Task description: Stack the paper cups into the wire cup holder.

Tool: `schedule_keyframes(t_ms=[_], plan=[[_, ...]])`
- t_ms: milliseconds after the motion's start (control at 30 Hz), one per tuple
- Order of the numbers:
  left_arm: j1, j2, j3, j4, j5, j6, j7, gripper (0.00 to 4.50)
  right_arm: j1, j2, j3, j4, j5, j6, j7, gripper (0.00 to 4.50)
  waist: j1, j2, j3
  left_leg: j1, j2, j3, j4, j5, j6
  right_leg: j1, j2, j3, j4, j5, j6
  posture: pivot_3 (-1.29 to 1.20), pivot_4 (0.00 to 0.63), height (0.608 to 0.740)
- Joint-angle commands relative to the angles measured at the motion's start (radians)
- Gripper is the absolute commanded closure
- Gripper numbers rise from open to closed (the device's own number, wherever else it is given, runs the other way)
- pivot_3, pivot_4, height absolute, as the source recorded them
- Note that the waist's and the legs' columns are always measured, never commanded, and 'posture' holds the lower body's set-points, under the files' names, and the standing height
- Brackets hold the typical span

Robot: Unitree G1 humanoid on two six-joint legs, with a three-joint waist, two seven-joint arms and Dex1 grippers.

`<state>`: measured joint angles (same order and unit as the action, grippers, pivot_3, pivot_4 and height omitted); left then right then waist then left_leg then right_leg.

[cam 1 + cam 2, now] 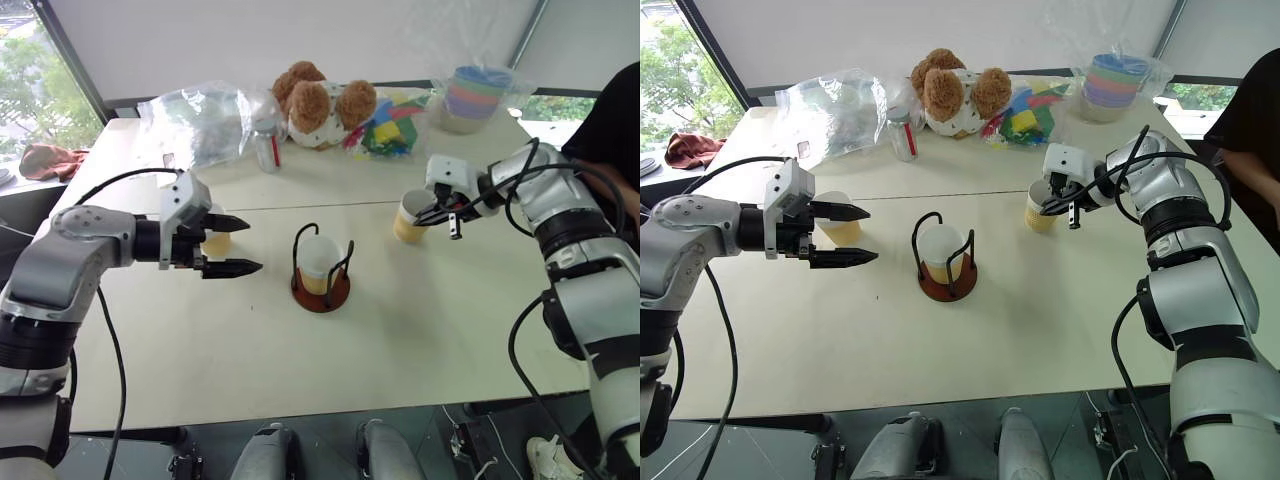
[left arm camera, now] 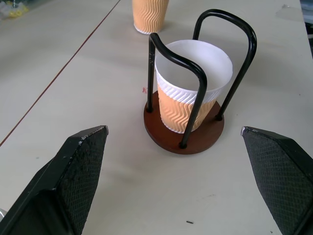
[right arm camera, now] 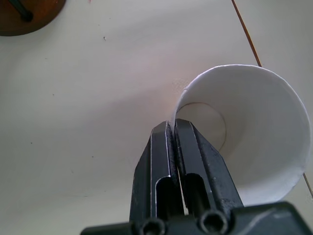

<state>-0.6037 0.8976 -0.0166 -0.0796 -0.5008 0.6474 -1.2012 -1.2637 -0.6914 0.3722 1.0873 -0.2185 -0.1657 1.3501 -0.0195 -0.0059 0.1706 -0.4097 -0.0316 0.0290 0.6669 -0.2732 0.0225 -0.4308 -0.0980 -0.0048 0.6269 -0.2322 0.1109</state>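
Right gripper [image 3: 172,128] pinches the rim of a cup [image 3: 254,132] right of the holder [image 1: 320,270], one finger inside the wall. Left gripper [image 1: 232,243], spread wide, hangs left of the holder, which contains one cup [image 2: 193,88]; a third cup [image 1: 215,238] sits behind its fingers.

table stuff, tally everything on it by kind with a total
paper cups: 3, one in the holder, one by the left hand, one pinched at the rim by the right hand
wire cup holder: 1
stack of bowls: 1
plush toy: 1
plastic bags: 2
can: 1
total: 9
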Motion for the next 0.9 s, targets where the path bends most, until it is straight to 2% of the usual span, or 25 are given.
schedule_keyframes(t_ms=[33, 300, 400, 533, 733, 900], plan=[[-0.009, 0.029, 0.025, 0.0, 0.006, -0.016, -0.019, 0.0, -0.102, -0.037, -0.039, -0.07, 0.004, -0.059, 0.04, 4.45, -0.001, 0.001, 0.001, 0.0, 0.0, 0.0, 0.0, 0.0, 0.0, 0.0, 0.0, 0.0, 0.0, 0.0, 0.0, 0.0, 0.15, 0.74], [0.024, 0.107, 0.015, -0.051, 0.005, -0.023, -0.115, 0.0, -0.229, -0.032, -0.087, -0.314, 0.147, 0.077, 0.253, 4.45, -0.002, 0.004, 0.003, 0.0, 0.002, 0.001, -0.002, -0.001, -0.001, -0.003, 0.001, -0.001, 0.001, 0.0, 0.0, 0.0, 0.15, 0.74], [0.004, 0.11, 0.017, -0.047, 0.006, -0.031, -0.126, 0.0, -0.208, -0.065, 0.0, -0.585, 0.375, 0.274, 0.264, 4.45, 0.002, 0.005, 0.004, 0.0, 0.002, 0.001, -0.001, -0.001, 0.0, -0.003, 0.001, -0.001, 0.001, 0.0, 0.0, 0.0, 0.15, 0.74], [0.004, 0.098, 0.02, -0.037, 0.013, -0.037, -0.113, 0.0, -0.143, -0.122, 0.044, -0.808, 0.527, 0.432, 0.264, 4.45, 0.009, 0.003, 0.003, 0.0, 0.002, 0.0, 0.001, -0.004, 0.004, -0.001, 0.0, -0.001, 0.002, 0.0, 0.0, 0.0, 0.15, 0.74], [0.02, 0.103, 0.025, -0.044, 0.007, -0.039, -0.114, 0.0, -0.094, -0.187, 0.087, -0.966, 0.638, 0.542, 0.264, 4.45, 0.006, 0.003, 0.003, 0.0, 0.001, 0.0, 0.001, -0.005, 0.005, -0.001, 0.0, -0.001, 0.001, 0.0, 0.0, 0.0, 0.15, 0.74], [0.008, 0.089, 0.013, -0.031, 0.015, -0.046, -0.108, 0.0, -0.06, -0.14, 0.082, -0.982, 0.615, 0.555, 0.264, 4.45, 0.003, 0.003, 0.003, 0.0, 0.002, 0.001, 0.001, -0.005, 0.005, -0.002, 0.001, -0.001, 0.002, 0.0, 0.0, 0.0, 0.15, 0.74]])
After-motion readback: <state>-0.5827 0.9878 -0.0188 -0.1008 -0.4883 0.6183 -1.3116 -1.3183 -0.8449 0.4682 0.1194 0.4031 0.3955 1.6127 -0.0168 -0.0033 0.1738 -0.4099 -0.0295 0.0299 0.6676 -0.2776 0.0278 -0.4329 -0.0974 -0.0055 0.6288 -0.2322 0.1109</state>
